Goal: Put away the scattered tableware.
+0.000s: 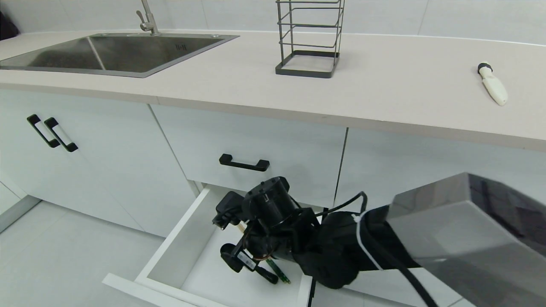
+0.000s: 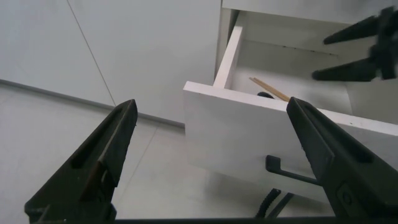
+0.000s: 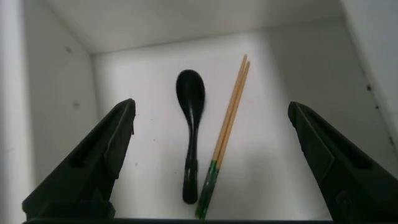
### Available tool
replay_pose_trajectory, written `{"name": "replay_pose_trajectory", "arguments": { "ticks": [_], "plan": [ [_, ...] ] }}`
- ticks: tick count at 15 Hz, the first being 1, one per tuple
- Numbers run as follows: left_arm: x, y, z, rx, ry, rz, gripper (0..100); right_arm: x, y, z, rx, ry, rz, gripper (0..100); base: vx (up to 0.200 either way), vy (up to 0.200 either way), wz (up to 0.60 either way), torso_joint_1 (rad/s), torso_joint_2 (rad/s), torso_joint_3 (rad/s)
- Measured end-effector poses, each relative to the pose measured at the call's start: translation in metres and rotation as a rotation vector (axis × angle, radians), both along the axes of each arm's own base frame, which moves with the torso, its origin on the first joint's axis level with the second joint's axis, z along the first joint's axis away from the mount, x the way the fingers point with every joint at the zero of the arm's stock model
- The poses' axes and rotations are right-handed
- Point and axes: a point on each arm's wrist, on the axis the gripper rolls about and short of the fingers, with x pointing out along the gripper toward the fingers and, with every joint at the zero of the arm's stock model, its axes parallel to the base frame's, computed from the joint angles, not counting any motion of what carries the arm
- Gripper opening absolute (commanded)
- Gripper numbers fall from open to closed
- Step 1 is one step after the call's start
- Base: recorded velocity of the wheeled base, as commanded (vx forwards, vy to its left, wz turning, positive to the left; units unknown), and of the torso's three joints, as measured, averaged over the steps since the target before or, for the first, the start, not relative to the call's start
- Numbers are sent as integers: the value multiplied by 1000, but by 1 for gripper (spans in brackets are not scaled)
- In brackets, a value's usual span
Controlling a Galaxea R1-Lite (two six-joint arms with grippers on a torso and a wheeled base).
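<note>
In the open white drawer (image 1: 177, 232) under the counter lie a black spoon (image 3: 191, 134) and a pair of wooden chopsticks (image 3: 226, 130) with green ends, side by side on the drawer floor. My right gripper (image 3: 211, 112) hangs open above them inside the drawer, touching neither; the head view has it (image 1: 226, 236) low in the drawer, with the spoon handle (image 1: 267, 275) and chopstick ends (image 1: 280, 273) just past it. Outside the drawer front (image 2: 249, 134), over the floor, my left gripper (image 2: 211, 109) is open and holds nothing. A white-handled utensil (image 1: 492, 84) lies on the counter at the right.
On the countertop (image 1: 384, 85) stand a dark wire rack (image 1: 309, 38) at the middle back and a steel sink (image 1: 115, 51) with a tap at the left. A shut drawer with a black handle (image 1: 244, 163) is above the open one. Cabinet doors are at the left.
</note>
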Motion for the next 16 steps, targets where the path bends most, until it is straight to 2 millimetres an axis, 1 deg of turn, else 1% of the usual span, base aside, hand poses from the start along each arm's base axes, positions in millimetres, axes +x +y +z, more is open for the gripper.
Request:
{"name": "replay_pose_trajectory", "arguments": {
  "ticks": [2,4,6,8,10,13,15,16],
  "plan": [
    [0,0,0,0,0,-1,100,-23,-17,19,59,-37,24,100,0,0,0,0,0,0],
    [0,0,0,0,0,-1,100,-48,-41,18,89,-52,45,100,0,0,0,0,0,0],
    [0,0,0,0,0,-1,100,-75,-73,14,98,-46,62,100,0,0,0,0,0,0],
    [0,0,0,0,0,-1,100,-96,-102,25,144,-63,73,100,0,0,0,0,0,0],
    [0,0,0,0,0,-1,100,-107,-119,37,198,-86,83,100,0,0,0,0,0,0],
    [0,0,0,0,0,0,100,-118,-137,41,212,-81,113,100,0,0,0,0,0,0],
    [0,0,0,0,0,0,100,-121,-156,43,214,-78,100,100,0,0,0,0,0,0],
    [0,0,0,0,0,0,100,-123,-170,44,215,-80,86,100,0,0,0,0,0,0]
  ]
}}
